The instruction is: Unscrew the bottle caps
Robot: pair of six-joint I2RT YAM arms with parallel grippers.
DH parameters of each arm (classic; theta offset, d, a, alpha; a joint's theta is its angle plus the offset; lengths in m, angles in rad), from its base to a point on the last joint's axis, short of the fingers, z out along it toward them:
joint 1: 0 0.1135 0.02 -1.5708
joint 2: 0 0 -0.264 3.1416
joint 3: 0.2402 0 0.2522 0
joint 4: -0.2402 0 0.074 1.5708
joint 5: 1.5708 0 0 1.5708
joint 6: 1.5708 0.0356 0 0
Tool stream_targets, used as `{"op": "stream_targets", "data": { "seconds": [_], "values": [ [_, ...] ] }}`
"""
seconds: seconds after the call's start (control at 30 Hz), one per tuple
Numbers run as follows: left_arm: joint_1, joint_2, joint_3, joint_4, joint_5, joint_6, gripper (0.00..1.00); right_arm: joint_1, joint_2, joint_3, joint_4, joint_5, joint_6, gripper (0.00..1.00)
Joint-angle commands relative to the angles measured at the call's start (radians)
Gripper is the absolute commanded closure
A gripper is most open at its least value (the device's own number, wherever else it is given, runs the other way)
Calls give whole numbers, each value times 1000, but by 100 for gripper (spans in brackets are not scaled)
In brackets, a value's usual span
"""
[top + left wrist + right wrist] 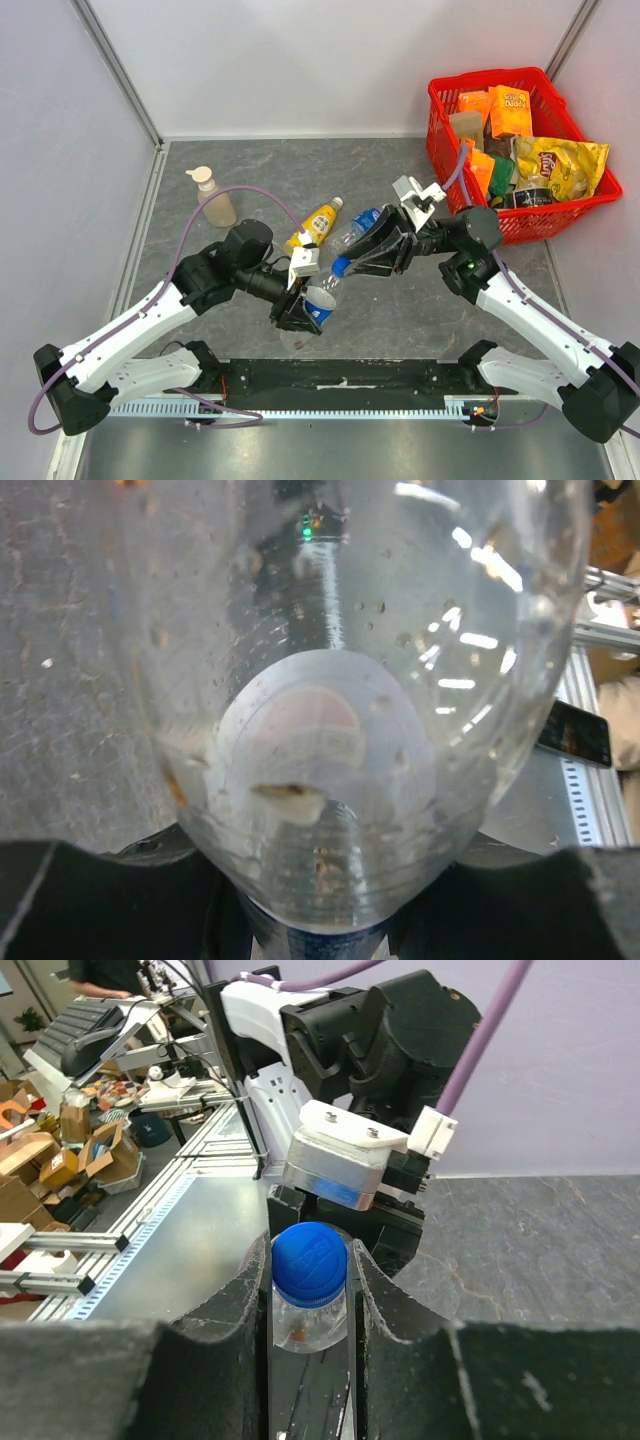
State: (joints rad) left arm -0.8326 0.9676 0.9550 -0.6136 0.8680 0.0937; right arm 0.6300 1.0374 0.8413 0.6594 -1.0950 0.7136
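Grey table (410, 320), both arms meeting over it on one clear bottle (322, 296)
Left gripper (298, 312) clamps the bottle's body; right gripper (347, 266) is closed on its blue cap (310, 1263); yellow juice bottle (318, 224) lies just beyond both grippers, red basket (480, 90) well beyond the right gripper

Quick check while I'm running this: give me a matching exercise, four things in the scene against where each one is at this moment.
Things:
1. blue cap
2. juice bottle
3. soap dispenser
4. red basket

Places:
A. upright, far left of the table
B. far right corner, full of snack packs
C. between the fingers of the right gripper
D. lying on its side, mid-table

Pairs: 1-C, 2-D, 3-A, 4-B
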Motion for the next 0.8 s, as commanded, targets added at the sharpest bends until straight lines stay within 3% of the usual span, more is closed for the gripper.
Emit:
{"op": "stream_targets", "data": {
  "seconds": [0.0,0.2,0.5,0.63,0.77],
  "values": [
    [9,-23,45,55,147,8,82,26,-37,44,68,-120,3,100],
    [10,-13,48,89,247,-14,82,51,-50,61,69,-138,-11,100],
    [10,-30,31,97,226,-20,82,65,-69,67,22,-62,-23,99],
    [10,-40,16,95,161,-18,82,65,-83,76,-66,3,-75,72],
    [9,-41,5,100,82,-25,82,65,-77,122,-181,64,-103,30]
  ]
}}
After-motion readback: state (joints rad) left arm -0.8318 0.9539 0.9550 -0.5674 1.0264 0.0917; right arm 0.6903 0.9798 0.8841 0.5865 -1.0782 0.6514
